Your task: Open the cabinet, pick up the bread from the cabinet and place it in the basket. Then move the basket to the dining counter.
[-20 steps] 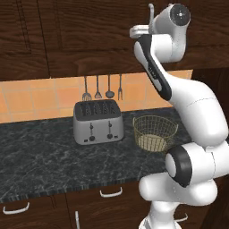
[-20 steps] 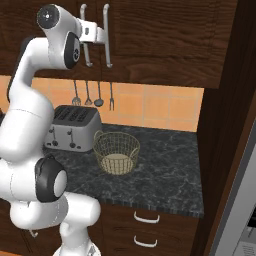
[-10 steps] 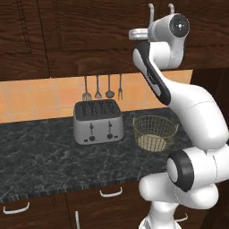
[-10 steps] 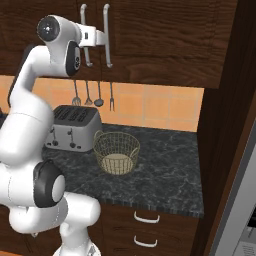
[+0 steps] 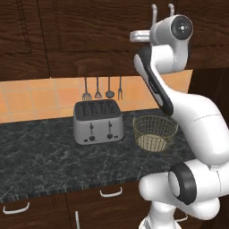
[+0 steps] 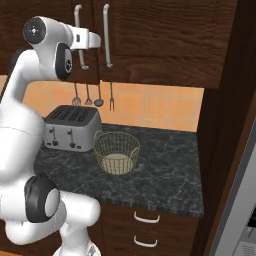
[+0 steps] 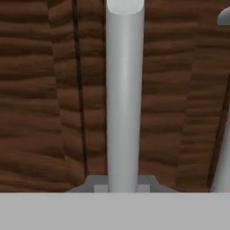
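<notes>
The dark brown wall cabinet [image 5: 89, 40] [image 6: 160, 40] has only its left door barely open, so the bread is hidden. My gripper [image 7: 123, 186] [image 6: 98, 40] is raised to the doors' long silver bar handles. One handle [image 7: 124, 99] runs straight down between my fingertips [image 7: 96, 185], which hug it on both sides. The other handle [image 7: 222, 170] shows at the hand view's right edge. The golden wire basket [image 5: 154, 132] [image 6: 116, 151] sits empty on the black marbled counter [image 5: 40, 156], below my arm. The dining counter is out of view.
A silver toaster [image 5: 98, 121] [image 6: 70, 127] stands just left of the basket. Several utensils [image 5: 103, 89] hang on the orange tiled wall behind it. Drawers with short white handles [image 6: 145, 217] lie under the counter. A tall dark panel [image 6: 220, 125] bounds the right side.
The arm has lowered slightly and the hand has settled closer onto the cabinet handle. The left door has been pulled slightly open; the basket and toaster have not moved.
</notes>
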